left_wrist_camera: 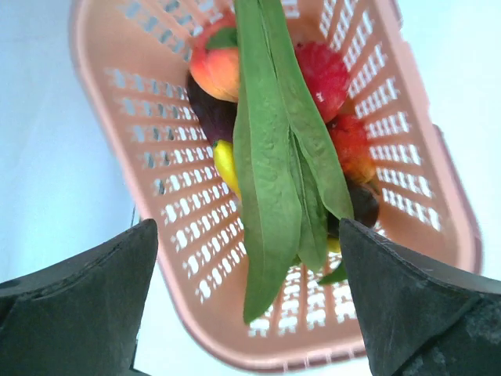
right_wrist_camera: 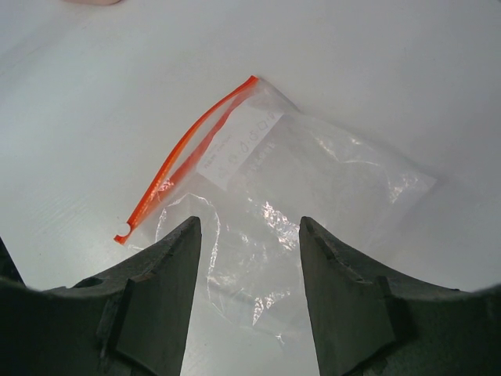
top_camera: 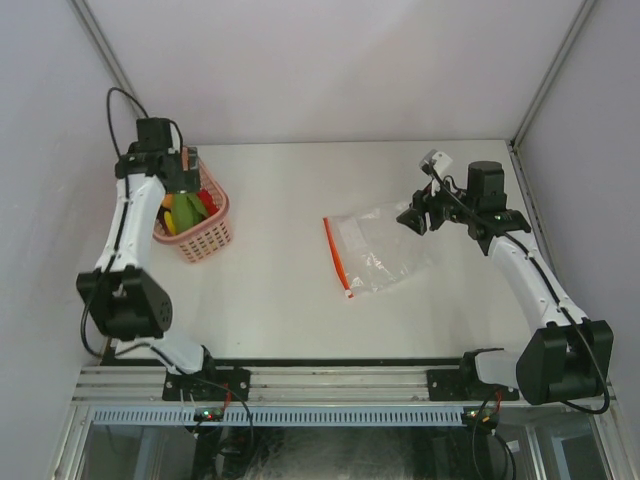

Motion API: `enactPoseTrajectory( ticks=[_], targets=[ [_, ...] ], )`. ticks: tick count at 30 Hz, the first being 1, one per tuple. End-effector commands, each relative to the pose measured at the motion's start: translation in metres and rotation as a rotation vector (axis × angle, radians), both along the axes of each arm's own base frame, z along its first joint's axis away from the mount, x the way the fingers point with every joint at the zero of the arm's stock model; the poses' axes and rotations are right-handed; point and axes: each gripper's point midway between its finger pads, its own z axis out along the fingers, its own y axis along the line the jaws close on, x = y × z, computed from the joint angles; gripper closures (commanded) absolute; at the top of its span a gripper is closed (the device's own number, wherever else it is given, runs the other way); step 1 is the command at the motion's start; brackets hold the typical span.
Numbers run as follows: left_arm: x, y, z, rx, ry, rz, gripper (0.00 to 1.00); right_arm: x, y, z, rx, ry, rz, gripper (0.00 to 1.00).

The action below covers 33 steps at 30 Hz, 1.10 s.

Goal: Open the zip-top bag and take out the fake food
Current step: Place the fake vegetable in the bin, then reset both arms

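The zip-top bag lies flat on the table, clear and crinkly, with its red-orange zipper strip on the left edge. No food shows inside it. In the right wrist view the bag lies under my right gripper, which is open and empty high above it. The fake food sits in the pink basket. In the left wrist view I see long green leaves, a red piece, an orange piece and the purple eggplant. My left gripper is open above the basket, holding nothing.
The pink basket's wall fills the left wrist view; it stands near the left wall of the enclosure. White walls close the table on the left, back and right. A white tag sits on the right arm.
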Motion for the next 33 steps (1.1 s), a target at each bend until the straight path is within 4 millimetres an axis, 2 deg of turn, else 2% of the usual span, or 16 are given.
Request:
enactPoseTrajectory(
  ticks=[1,2,10,13,17,19,24,27,31,33],
  targets=[
    [-0.016,-0.025,0.084,-0.088,-0.336,-0.028,0.00,0.000,-0.002,0.007,0.006,-0.028,0.012,0.47],
    [-0.025,-0.034,0.100,-0.114,-0.396,-0.052,0.00,-0.001,-0.002,0.007,0.009,-0.028,0.014,0.48],
    [-0.065,-0.114,0.174,-0.482,-0.667,-0.235,0.00,-0.007,-0.015,0.028,0.011,-0.105,0.005,0.48],
    [-0.077,-0.136,0.194,-0.575,-0.705,-0.297,0.00,-0.009,-0.024,0.040,-0.004,-0.159,-0.014,0.48],
    [-0.094,-0.161,0.208,-0.661,-0.742,-0.439,0.00,-0.018,-0.035,0.059,-0.026,-0.243,-0.021,0.44],
    [-0.104,-0.168,0.211,-0.660,-0.760,-0.508,0.00,-0.022,-0.040,0.065,-0.045,-0.246,-0.020,0.44],
    [-0.126,-0.163,0.215,-0.644,-0.848,-0.562,0.00,-0.026,-0.060,0.105,-0.076,-0.302,-0.079,0.39],
    [-0.140,-0.163,0.217,-0.686,-0.919,-0.583,0.00,-0.029,-0.074,0.139,-0.097,-0.344,-0.135,0.25],
    [-0.157,-0.182,0.223,-0.771,-0.928,-0.685,0.00,-0.039,-0.093,0.180,-0.103,-0.382,-0.232,0.03],
    [-0.164,-0.186,0.231,-0.802,-0.931,-0.699,0.00,-0.047,-0.100,0.199,-0.100,-0.395,-0.281,0.00]
  ],
)
